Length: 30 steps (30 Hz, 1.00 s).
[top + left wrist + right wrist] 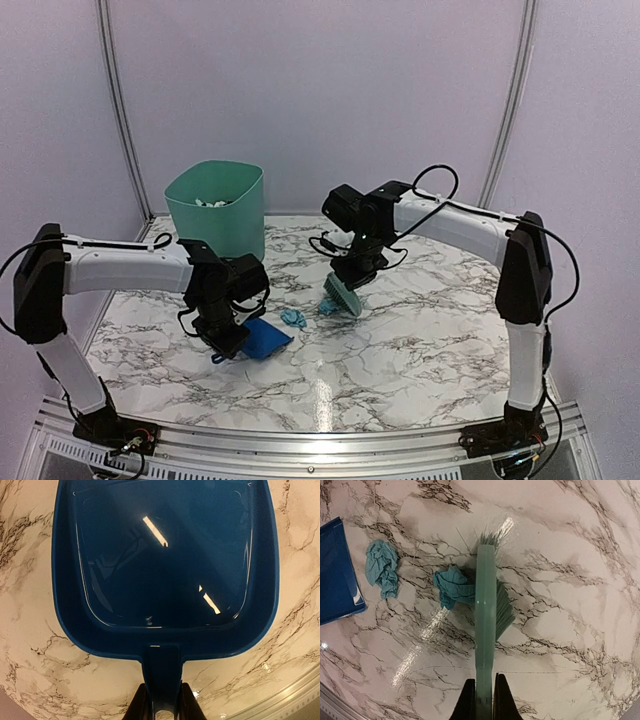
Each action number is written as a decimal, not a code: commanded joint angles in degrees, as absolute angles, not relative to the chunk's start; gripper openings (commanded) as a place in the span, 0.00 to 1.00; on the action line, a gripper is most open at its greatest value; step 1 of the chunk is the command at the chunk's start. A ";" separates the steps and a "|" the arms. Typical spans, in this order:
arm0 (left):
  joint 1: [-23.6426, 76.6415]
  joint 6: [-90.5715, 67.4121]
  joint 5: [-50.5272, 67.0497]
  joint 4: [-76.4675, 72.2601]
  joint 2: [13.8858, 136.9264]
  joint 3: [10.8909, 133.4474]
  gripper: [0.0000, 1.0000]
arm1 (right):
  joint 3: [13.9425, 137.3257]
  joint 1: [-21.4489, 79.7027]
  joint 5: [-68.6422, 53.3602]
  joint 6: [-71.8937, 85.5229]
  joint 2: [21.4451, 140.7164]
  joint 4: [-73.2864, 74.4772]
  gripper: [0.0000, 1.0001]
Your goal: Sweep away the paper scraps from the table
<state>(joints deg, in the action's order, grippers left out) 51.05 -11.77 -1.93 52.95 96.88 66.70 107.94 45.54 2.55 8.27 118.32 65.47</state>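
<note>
Seen from overhead, the left claw (222,338) is clamped on the handle of a blue dustpan (266,340). The pan lies on the desk (430,340) with its mouth toward 3 o'clock. The right claw (355,272) grips a mint-green brush (345,293) that hangs down to the desk near its middle. Between pan and brush lie two light-blue paper scraps, the left scrap (293,317) and the right scrap (327,307).

Only this view takes in the mint-green bin (215,210), which stands at 11 o'clock on the desk with pale bits showing inside its rim.

The right wrist camera settles the contacts. The right scrap (454,587) touches the brush (485,605) on its 9 o'clock side, while the bristles splay toward 3 o'clock and 12 o'clock. The left scrap (381,567) lies apart from it, just beside the dustpan (335,570) lip without touching. Both fingers (467,702) pinch the brush handle at 6 o'clock.

The left wrist camera shows the dustpan's (165,555) glossy inside with light streaks on it. The left claw's (161,702) dark fingers (139,707) are closed on either side of the handle at 6 o'clock.
</note>
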 commanded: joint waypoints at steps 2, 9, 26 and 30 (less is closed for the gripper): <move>51.34 -7.93 -1.24 53.21 102.04 70.62 0.00 | 110.61 46.85 -2.07 7.00 120.45 63.46 0.00; 51.37 -5.98 -1.36 52.88 105.27 73.47 0.00 | 112.00 50.00 -5.84 5.23 122.62 61.39 0.00; 51.33 -4.82 -0.33 47.06 105.01 73.08 0.00 | 113.81 53.34 -11.71 1.60 121.54 59.33 0.00; 51.42 -5.09 2.13 42.39 101.69 70.29 0.00 | 112.57 53.26 -13.22 3.45 118.91 57.73 0.00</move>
